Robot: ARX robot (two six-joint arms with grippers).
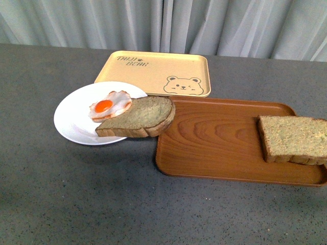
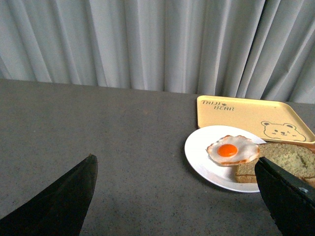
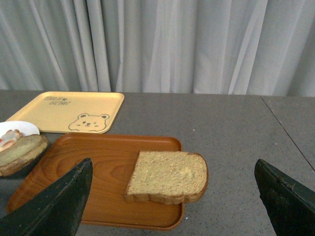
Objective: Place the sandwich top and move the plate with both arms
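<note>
The sandwich top (image 1: 294, 138) is a thick, roughly square brown slice lying at the right end of the brown wooden tray (image 1: 214, 148), partly over its edge. It also shows in the right wrist view (image 3: 167, 176). The white plate (image 1: 76, 120) sits left of the tray and holds a fried egg (image 1: 110, 105) and a second slice with a rounded end (image 1: 140, 116). Neither arm shows in the front view. My left gripper (image 2: 174, 158) is open and empty above the table, near the plate (image 2: 202, 157). My right gripper (image 3: 173, 161) is open and empty, hovering short of the sandwich top.
A yellow bear-print tray (image 1: 153, 71) lies behind the plate and the wooden tray. The round-ended slice overhangs the plate toward the wooden tray's left rim. Grey curtains hang behind the dark grey table (image 1: 102, 199).
</note>
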